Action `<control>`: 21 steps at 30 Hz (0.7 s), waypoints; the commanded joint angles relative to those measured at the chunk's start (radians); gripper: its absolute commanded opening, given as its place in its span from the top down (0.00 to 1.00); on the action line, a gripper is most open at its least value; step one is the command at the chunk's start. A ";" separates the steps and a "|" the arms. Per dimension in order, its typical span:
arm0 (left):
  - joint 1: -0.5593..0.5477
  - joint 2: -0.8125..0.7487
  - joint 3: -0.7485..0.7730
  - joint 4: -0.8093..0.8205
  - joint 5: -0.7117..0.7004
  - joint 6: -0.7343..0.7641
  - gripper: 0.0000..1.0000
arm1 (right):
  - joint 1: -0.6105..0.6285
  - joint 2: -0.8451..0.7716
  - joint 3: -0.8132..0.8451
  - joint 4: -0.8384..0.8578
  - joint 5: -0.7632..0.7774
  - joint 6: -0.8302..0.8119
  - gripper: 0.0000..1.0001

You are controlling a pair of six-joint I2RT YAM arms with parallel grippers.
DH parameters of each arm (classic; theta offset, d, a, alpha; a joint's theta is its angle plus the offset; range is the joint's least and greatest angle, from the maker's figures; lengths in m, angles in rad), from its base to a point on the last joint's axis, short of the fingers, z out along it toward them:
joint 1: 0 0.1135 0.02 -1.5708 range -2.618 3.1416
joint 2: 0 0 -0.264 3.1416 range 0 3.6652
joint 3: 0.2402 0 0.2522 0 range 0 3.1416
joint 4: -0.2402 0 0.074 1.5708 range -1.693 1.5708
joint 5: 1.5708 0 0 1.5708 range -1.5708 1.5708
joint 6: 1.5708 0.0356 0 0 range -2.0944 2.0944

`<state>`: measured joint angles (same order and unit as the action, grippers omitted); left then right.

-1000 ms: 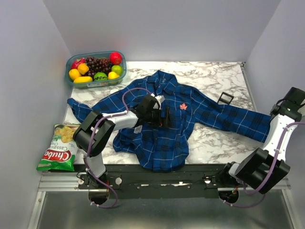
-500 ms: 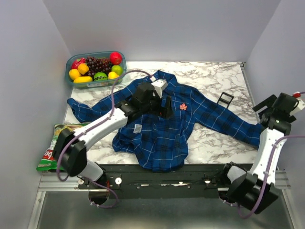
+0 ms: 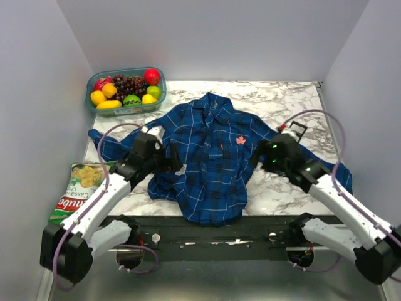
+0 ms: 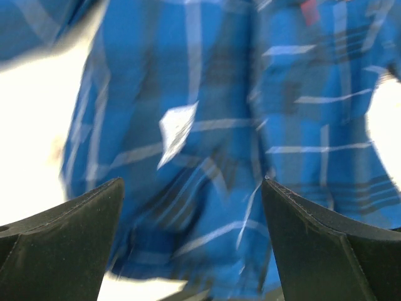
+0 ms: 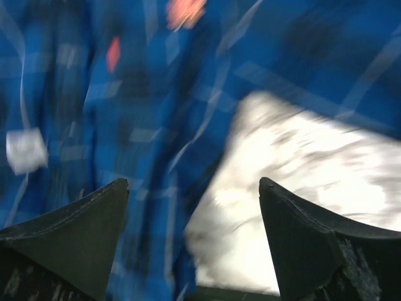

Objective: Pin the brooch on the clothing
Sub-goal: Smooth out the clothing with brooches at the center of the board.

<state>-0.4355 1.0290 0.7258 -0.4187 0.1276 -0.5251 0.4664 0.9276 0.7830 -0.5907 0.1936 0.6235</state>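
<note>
The brooch sits on the chest of the shirt, spread across the table's middle. The left gripper has backed off it, wide open and empty. The right gripper has swung in from the right edge, also spread and empty, so the pinning looks done.

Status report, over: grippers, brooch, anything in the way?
Left gripper open, empty, above shirt. Right gripper open, empty, at shirt's edge. Brooch on shirt's chest, untouched. Nothing covers it.

Salmon brooch on plaid shirt
</note>
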 commanded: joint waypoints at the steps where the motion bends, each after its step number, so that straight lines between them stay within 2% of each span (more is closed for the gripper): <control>1: 0.055 -0.128 -0.054 -0.115 -0.040 -0.090 0.01 | 0.280 0.117 0.006 -0.028 0.063 0.198 0.07; 4: 0.104 -0.142 -0.078 -0.152 -0.055 -0.089 0.01 | 0.409 0.171 -0.016 0.000 0.055 0.286 0.06; 7: 0.162 -0.121 -0.088 -0.140 -0.042 -0.084 0.01 | 0.461 0.204 -0.057 0.063 0.014 0.344 0.06; 17: 0.211 -0.007 -0.111 -0.049 -0.039 -0.056 0.01 | 0.534 0.329 -0.051 0.089 -0.014 0.378 0.08; 18: 0.211 0.009 -0.112 -0.043 -0.028 -0.056 0.01 | 0.534 0.332 -0.065 0.100 -0.020 0.378 0.09; 21: 0.211 0.042 -0.118 -0.023 0.015 -0.052 0.05 | 0.535 0.332 -0.105 0.137 -0.039 0.398 0.23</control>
<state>-0.2302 1.0359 0.6216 -0.4938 0.1059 -0.5915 0.9920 1.2530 0.7242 -0.5068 0.1844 0.9768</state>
